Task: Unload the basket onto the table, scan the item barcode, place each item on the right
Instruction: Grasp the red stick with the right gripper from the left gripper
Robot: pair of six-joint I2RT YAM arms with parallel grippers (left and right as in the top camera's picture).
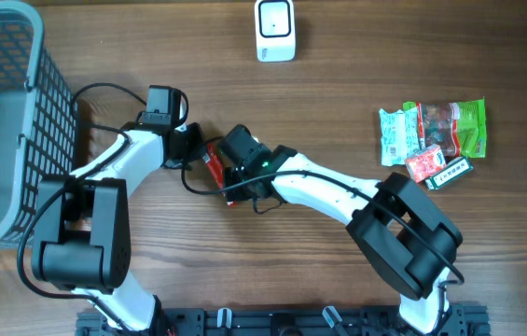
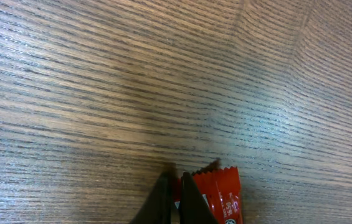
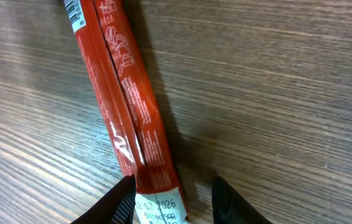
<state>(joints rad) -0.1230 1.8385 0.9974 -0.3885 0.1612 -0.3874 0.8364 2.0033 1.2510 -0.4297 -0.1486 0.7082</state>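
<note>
**Left claw pinching one end of the bar, right claw gaping over the other**

Your left claw (image 2: 175, 178) is sitting with its tips pressed together, and a sliver of red wrapper is showing between them, so it is looking clamped on the crimped end of the red snack bar (image 3: 126, 99). That end is poking out just to one side of the tips, low over the wood.

Your right claw (image 3: 172, 185) is standing with its fingers apart, straddling the opposite end of the bar, where a white date label is showing. One finger is sitting right against the wrapper's edge, while the other is standing clear of it with bare wood between.

Looking from overhead, you are seeing the bar lying flat on the desk (image 1: 384, 56) near the middle, running at a slant between the two claws, with both wrists crowding over it.

Further out, the white scanner (image 1: 274, 30) is standing at the far edge, well apart from the bar. A grey basket (image 1: 53, 84) is filling the left side, and a small heap of snack packets (image 1: 436, 135) is lying off to the right.
</note>
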